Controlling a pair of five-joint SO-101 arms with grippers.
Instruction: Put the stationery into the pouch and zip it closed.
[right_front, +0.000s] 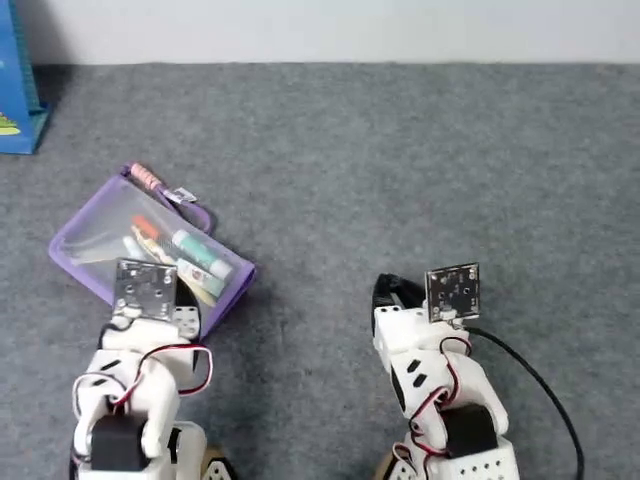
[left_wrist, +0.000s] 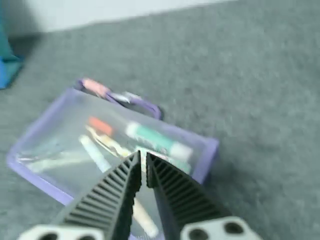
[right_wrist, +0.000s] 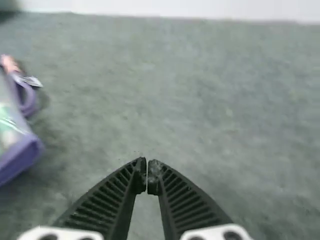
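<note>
Flat see-thru plastic pouch w/ purple edging (right_front: 100, 235) lies on the grey felt-like table cover (right_front: 400, 150), left side of the scene, mid-depth, turned at an angle so one corner points far-left and one near-right. Stationery is inside, seen thru the clear face: green-and-white marker (right_front: 200, 255) toward the right end, orange-capped pen (right_front: 147, 228) just left of it, and pale white pens (left_wrist: 95, 152) alongside. The marker lies roughly parallel to the pouch's long side. Pink zip pull (right_front: 146, 178) sits at the far edge w/ a purple loop strap (right_front: 200, 213) just right of it. Can't tell whether the zip is fully shut.

L gripper (left_wrist: 141, 159): ribbed black jaws pressed together, nothing btwn them, tips over the near-right part of the pouch, above the pens. Can't tell if the tips touch the plastic. In the high view the L arm's white body comes in from the near-left, its wrist board covering the pouch's near edge.

R gripper (right_wrist: 146, 169): jaws also pressed together, holding nothing, over bare grey cover, well apart from the pouch and to its right. The pouch's right end (right_wrist: 15, 150) is off to its left.

Black cable (right_front: 540, 385) runs from the R arm to the near-right edge. Blue box (right_front: 15, 90) stands at the far-left, against the white wall (right_front: 350, 30).
</note>
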